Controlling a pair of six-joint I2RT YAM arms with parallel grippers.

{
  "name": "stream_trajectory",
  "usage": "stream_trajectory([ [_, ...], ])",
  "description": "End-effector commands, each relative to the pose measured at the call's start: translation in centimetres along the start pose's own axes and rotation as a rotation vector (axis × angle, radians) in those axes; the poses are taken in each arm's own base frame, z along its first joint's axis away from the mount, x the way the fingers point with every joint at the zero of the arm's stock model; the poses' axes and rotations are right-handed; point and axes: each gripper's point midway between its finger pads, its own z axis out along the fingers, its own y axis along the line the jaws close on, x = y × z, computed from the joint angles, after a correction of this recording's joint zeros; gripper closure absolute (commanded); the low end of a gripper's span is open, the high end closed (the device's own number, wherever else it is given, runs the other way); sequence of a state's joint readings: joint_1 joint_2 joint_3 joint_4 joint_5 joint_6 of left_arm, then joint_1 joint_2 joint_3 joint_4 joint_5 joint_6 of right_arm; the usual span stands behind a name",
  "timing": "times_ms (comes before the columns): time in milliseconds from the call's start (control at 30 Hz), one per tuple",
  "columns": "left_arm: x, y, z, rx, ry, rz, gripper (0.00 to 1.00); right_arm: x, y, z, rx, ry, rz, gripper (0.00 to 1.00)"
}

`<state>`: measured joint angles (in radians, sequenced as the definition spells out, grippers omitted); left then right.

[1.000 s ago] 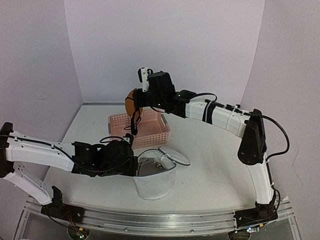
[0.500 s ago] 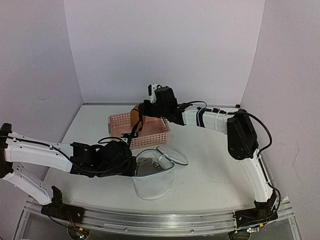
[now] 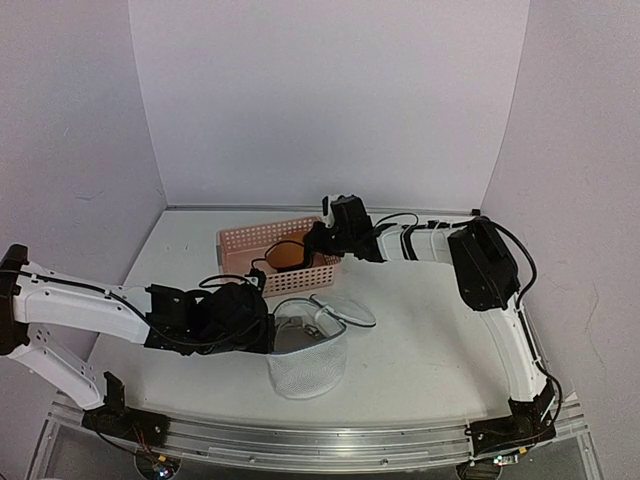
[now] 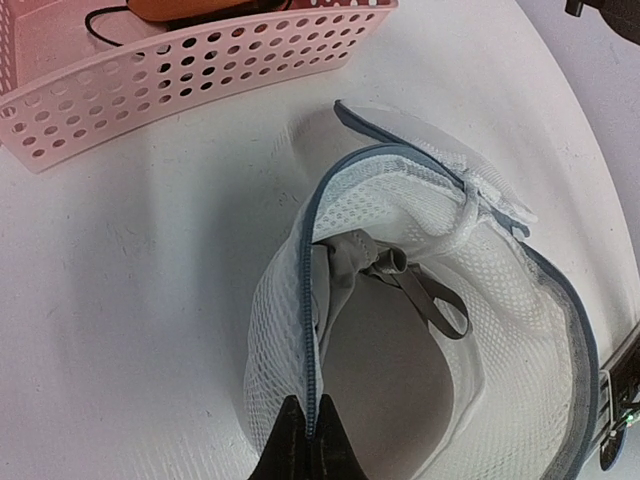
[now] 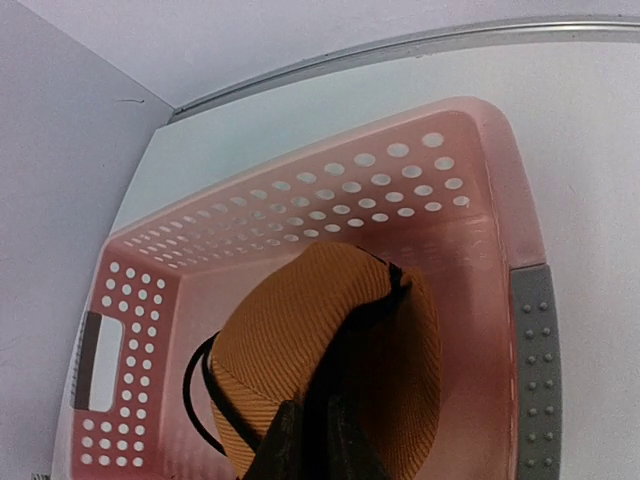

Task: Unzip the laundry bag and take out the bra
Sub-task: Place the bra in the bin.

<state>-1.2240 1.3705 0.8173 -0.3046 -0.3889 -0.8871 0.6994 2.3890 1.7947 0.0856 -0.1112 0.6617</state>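
The right pincer (image 5: 312, 428) is down inside a pink basket (image 5: 300, 215), its tips pressed against the orange bra (image 5: 320, 330) at a black strap. Whether the tips are clamped on the fabric or have begun to part cannot be told. The bra lies cup-up on the basket floor, toward the far left of the desk (image 3: 420, 340).

The left pincer (image 4: 305, 440) is pinched together on the grey zip rim (image 4: 308, 300) of the laundry bag (image 4: 500, 330), which stands open-mouthed close to the desk's near edge, just in front of the basket. Its round lid (image 3: 345, 310) hangs folded back. A grey garment with a strap (image 4: 420, 295) shows inside.

The bag looks unzipped and the bra is out, so this appears to be the setting-down step. The next move calls for letting go fully and lifting straight up, clear of the strap.

The right arm rises from the near right corner, bends at a high elbow and reaches left. The left arm stretches low from the near left corner.
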Motion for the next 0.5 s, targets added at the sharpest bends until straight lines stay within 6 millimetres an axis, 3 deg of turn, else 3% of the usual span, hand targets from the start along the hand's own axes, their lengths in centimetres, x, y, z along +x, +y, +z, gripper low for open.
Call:
stream_trajectory([
  [0,-2.2,-2.1,-0.6,0.045,-0.057,-0.009,1.0,-0.6,-0.3,-1.4,0.03,-0.023,-0.01,0.82],
  [167,-2.2,-2.4,-0.4,0.046,-0.053,-0.006,1.0,-2.4,1.1,-3.5,0.021,-0.063,-0.038,0.69],
  [467,-2.4,-2.8,-0.2,0.046,-0.052,-0.002,1.0,-5.6,4.0,-7.7,-0.012,-0.126,-0.078,0.64],
])
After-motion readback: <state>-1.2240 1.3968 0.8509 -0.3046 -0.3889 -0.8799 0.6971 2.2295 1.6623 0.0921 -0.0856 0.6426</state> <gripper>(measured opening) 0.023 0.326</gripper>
